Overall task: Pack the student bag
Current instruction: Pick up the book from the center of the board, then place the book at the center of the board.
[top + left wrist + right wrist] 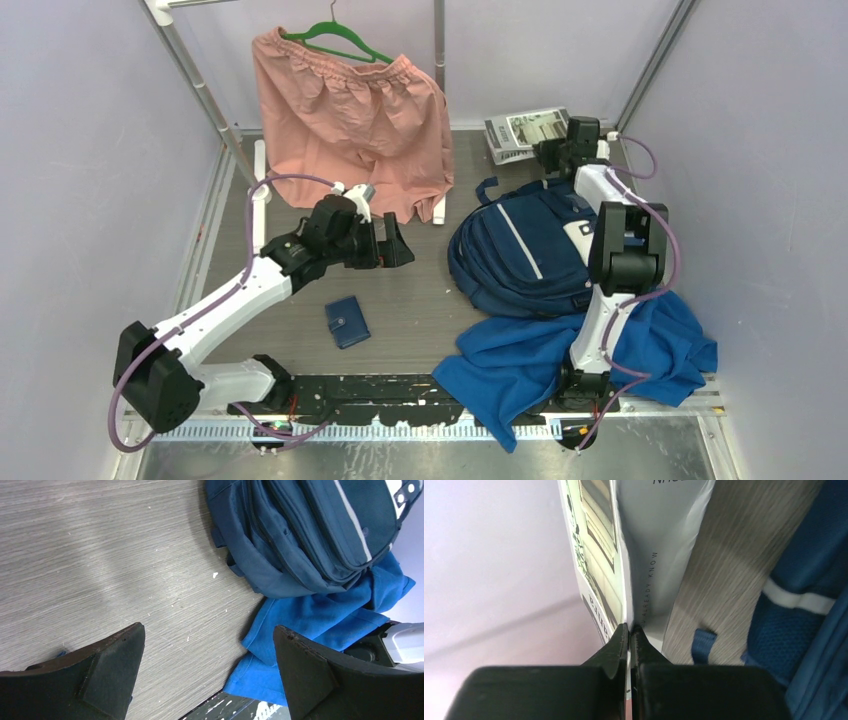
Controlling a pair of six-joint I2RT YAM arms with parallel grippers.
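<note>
Right claw (630, 630) pinched tight, jaws all but meeting on the thin edge of a magazine (659, 540). Its own wrist view gives us this plainly: a printed cover on one side of the pinch, a white page with small grey lettering on the other. From the top view we only make out that this claw sits at the magazine's right end, in the far right corner of the table (400, 300); the grip itself is too small to read there.

Left claw (207, 629) spread wide, nothing between its fingers. Its wrist view shows bare grey wood grain under the gap. The top view places it mid-table, above the surface, pointing right toward the student bag (525, 250).

We note the student bag lying flat on the right half of the table, just near of the magazine, with the right arm reaching over it. A blue cloth (520, 365) spreads at its near side, touching it and draped around the right arm's base. The left wrist view shows the bag's lower edge lying over the cloth.

Only the top view takes in the rest: a small navy wallet (347, 321) alone on the table near the left arm, and pink shorts (350, 120) on a green hanger (335, 38) at the back.
</note>
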